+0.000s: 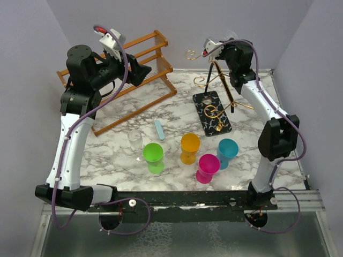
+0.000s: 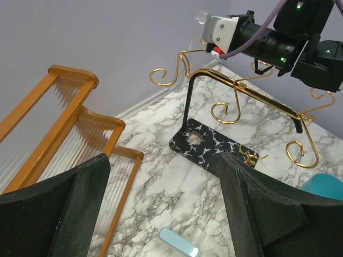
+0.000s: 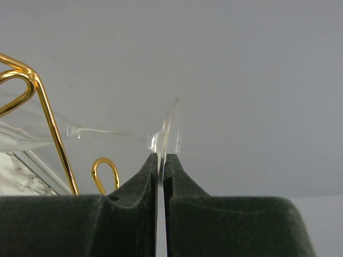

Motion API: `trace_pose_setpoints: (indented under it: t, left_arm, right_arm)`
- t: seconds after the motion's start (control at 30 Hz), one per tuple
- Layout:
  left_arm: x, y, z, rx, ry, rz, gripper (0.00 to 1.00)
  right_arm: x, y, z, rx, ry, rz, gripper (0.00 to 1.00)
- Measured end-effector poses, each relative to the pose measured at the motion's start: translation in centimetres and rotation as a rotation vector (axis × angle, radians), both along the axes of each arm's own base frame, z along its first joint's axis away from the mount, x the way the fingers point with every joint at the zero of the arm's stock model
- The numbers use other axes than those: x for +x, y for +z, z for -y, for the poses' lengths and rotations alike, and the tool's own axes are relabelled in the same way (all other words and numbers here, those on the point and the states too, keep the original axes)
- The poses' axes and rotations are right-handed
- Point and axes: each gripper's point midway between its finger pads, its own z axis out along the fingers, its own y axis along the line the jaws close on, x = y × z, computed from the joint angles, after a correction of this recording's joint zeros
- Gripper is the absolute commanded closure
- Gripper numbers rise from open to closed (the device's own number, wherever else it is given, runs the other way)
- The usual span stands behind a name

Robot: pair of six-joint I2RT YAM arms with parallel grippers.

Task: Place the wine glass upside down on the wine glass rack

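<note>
from above: left fingers (image 1: 142,69) up high, just beside the wooden rack (image 1: 139,108), well apart from everything standing on the marble counter (image 1: 118,155). down on the counter, nearer the arm bases than those fingers: a clear tumbler (image 1: 135,140), a pale blue bar (image 1: 159,129), then a green cup (image 1: 153,154), orange cup (image 1: 189,144), pink cup (image 1: 208,165) and teal cup (image 1: 228,149). right arm raised over the gold curls of the wine glass rack (image 1: 203,104). hard to make out the glass from here.

from the left wrist: fingers spread wide, gripping nothing. between them, bare counter and the pale blue bar. beyond their tips, the rack's black veined base and slanted post, gold arms curling off it. wooden rack out past the left-hand finger, teal cup at the edge of the right-hand one.

from the right wrist: right fingers (image 3: 151,170) pressed together, pinching the flat foot of the wine glass (image 3: 107,132) edge-on at their tips. glass lying sideways, stem running off to the left of the fingers, bowl passing behind a gold wire arm of the rack. cannot tell whether glass and wire touch.
</note>
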Motion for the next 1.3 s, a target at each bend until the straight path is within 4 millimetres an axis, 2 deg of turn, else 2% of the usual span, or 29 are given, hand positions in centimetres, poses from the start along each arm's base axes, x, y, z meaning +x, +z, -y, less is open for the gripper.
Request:
trace_pose_setpoints:
  t: [0.37, 0.5, 0.77, 1.3]
  left_arm:
    - [0.0, -0.6, 0.0, 0.006, 0.0, -0.009, 0.16]
    - [0.0, -0.6, 0.0, 0.008, 0.0, -0.006, 0.16]
    - [0.0, -0.5, 0.0, 0.01, 0.0, -0.003, 0.16]
    - [-0.1, -0.5, -0.1, 0.011, 0.0, 0.0, 0.16]
  right_arm:
    - [-2.0, 2.0, 0.2, -0.043, 0.017, 0.031, 0.99]
    - [-2.3, 1.8, 0.3, -0.059, 0.016, 0.026, 0.99]
    - [-2.2, 0.0, 0.4, -0.097, 0.015, -0.005, 0.99]
    - [-2.5, -0.3, 1.1, -0.114, -0.023, -0.026, 0.99]
